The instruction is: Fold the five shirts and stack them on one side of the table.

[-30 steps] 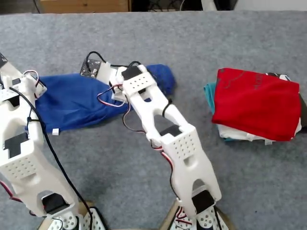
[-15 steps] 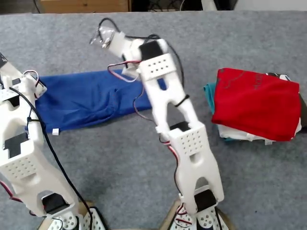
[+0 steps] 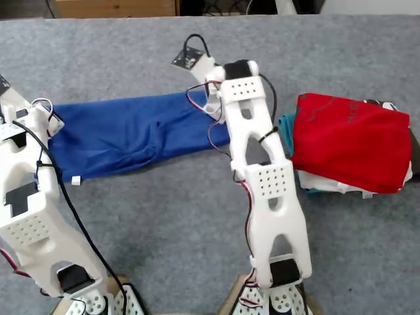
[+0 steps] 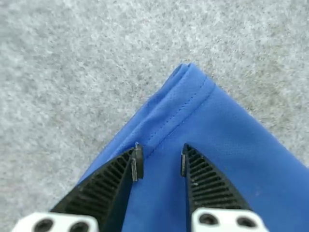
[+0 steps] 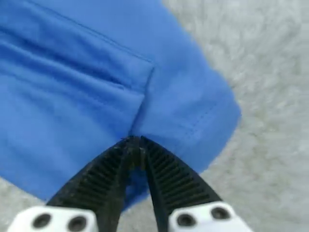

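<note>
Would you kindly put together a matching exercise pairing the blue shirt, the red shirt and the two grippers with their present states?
Column one:
1. blue shirt
2. red shirt
3. left gripper
4. right gripper

Column two:
A. shut on blue fabric
B. lying on top of the pile
C. open
D. stretched out long and flat

Pairs: 1-D, 2-B, 3-C, 4-A
</note>
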